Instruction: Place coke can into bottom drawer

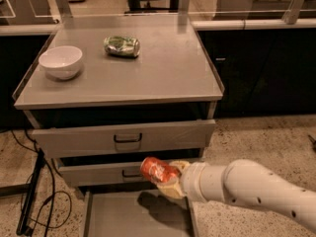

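Observation:
The coke can [157, 170], red-orange with white lettering, is held tilted on its side in my gripper [168, 179]. The gripper is shut on it at the end of my white arm [247, 189], which comes in from the lower right. The can hangs in front of the second drawer and just above the back right of the bottom drawer [133, 216]. That drawer is pulled out, a flat grey tray with low side rails, and the can's shadow falls on its floor.
A white bowl [61, 61] and a green-silver can [122, 46] lying on its side rest on the cabinet top [163, 78]. Two handled drawers [126, 138] are above the open one. Black cables [32, 191] run down the cabinet's left side.

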You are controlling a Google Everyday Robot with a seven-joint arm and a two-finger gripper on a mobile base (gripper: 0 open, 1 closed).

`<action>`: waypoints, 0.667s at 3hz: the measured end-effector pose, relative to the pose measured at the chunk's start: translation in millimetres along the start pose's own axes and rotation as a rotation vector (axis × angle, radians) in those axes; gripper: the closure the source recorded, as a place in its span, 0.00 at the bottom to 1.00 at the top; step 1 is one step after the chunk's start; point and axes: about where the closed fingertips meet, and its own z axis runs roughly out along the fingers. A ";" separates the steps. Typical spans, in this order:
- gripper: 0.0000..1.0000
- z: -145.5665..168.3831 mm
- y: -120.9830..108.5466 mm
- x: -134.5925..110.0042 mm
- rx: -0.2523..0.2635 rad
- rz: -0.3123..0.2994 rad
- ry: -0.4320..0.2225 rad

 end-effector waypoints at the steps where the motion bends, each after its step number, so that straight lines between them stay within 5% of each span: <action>1: 1.00 25.3 6.0 47.5 0.003 0.049 0.046; 2: 1.00 30.6 8.5 49.6 -0.009 0.050 0.047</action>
